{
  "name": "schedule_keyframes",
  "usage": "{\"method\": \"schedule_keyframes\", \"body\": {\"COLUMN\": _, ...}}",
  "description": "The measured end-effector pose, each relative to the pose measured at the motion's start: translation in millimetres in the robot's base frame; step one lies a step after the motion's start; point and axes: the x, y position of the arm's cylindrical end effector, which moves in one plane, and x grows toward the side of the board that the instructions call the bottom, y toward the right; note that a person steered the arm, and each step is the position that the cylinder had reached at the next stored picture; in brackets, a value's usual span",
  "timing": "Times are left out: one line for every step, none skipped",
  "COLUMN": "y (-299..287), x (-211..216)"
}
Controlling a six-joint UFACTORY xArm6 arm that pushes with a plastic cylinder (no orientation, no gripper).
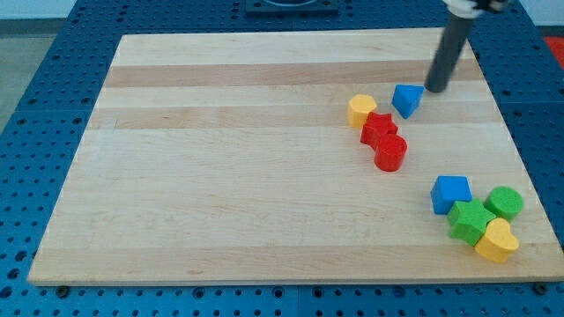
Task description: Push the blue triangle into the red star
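**Inspector:** Your rod ends in my tip (436, 89), resting on the wooden board (247, 158) near the view's top right. It has no jaws to open or close; it is a plain rod and holds nothing.

**Operator:** Where is it against the blocks?

**Inspector:** Just to the view's right of the blue triangle (406, 99), and slightly above it. You have a thin gap there at most; whether they touch I cannot tell.

**Operator:** And the target?

**Inspector:** The red star (378, 129) lies below and to the left of the blue triangle, near it but apart. You will see the yellow block (361, 110) touching the star on its upper left, and the red cylinder (390, 152) touching it on its lower right. Those three form a short diagonal row.

**Operator:** Anything else on the board?

**Inspector:** A second cluster sits at the view's bottom right, well apart from your tip. It holds a blue block (450, 194), a green cylinder (504, 202), a green block (470, 220) whose shape is unclear, and a yellow heart (497, 240) nearest the board's edge. They are packed close, each touching or just beside its neighbour. The board itself rests on a blue perforated table (53, 97).
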Motion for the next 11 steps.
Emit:
{"method": "schedule_keyframes", "body": {"y": -5, "x": 7}}
{"method": "schedule_keyframes", "body": {"y": -5, "x": 24}}
{"method": "schedule_keyframes", "body": {"y": -5, "x": 36}}
{"method": "schedule_keyframes", "body": {"y": -8, "x": 42}}
{"method": "schedule_keyframes", "body": {"y": -19, "x": 42}}
{"method": "schedule_keyframes", "body": {"y": -35, "x": 43}}
{"method": "schedule_keyframes", "body": {"y": -49, "x": 48}}
{"method": "schedule_keyframes", "body": {"y": -61, "x": 61}}
{"method": "schedule_keyframes", "body": {"y": -70, "x": 75}}
{"method": "schedule_keyframes", "body": {"y": -80, "x": 89}}
{"method": "schedule_keyframes", "body": {"y": -91, "x": 107}}
